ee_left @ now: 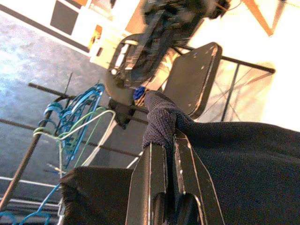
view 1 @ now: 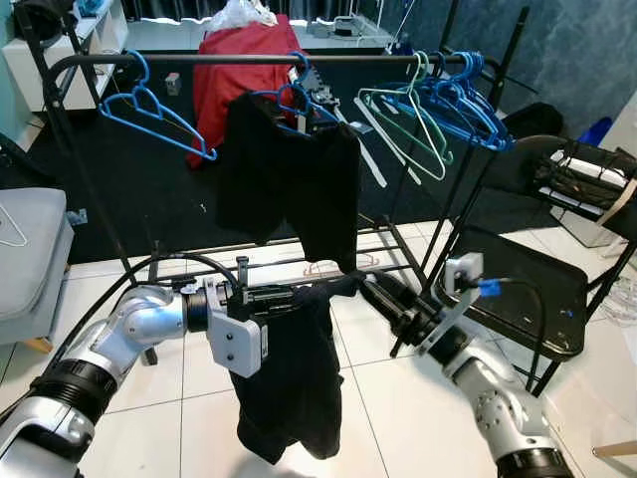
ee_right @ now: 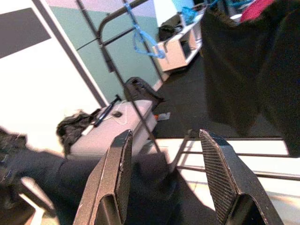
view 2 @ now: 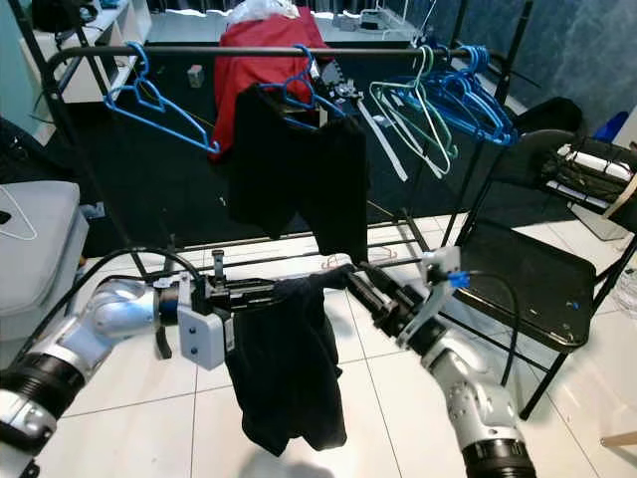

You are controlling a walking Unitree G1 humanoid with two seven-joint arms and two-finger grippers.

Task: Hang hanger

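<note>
In the lower middle of the frame, the left end effector (view 1: 299, 295) is clamped on the top edge of a black garment (view 1: 289, 388), which hangs down freely towards the tiled floor (view 1: 189, 418). The right end effector (view 1: 370, 286) has its fingers apart, with its tips at the same edge of cloth. Farther back, the clothes rail (view 1: 249, 60) crosses the upper part, carrying a blue hanger (view 1: 159, 115) at upper left, another with dark clothes (view 1: 289, 179) in the middle and a bunch of hangers (view 1: 448, 100) at upper right. I see no hanger inside the held garment. The grip takes little cloth, so I think it may slip out and fall; the loose cloth could also catch the rack's lower bars.
</note>
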